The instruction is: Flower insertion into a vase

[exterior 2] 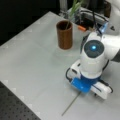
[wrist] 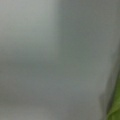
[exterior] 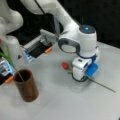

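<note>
One green stem stands in your vase [exterior: 26, 86] already — end effector [exterior: 79, 77] down over the red flower [exterior: 65, 65] on the tabletop [exterior: 62, 102]; grip can't be told.

- The gripper [exterior: 80, 78] sat low on the grey table [exterior: 62, 105], right over a red flower [exterior: 65, 65] whose stem [exterior: 103, 85] ran out toward 4 o'clock
- The vase [exterior: 26, 85] stood well apart at 9 o'clock of the gripper, a green stem [exterior: 10, 60] rising from it
- Between vase and gripper the tabletop lay open
- Clutter [exterior: 37, 48] crowded the table edge at 11 o'clock
</note>
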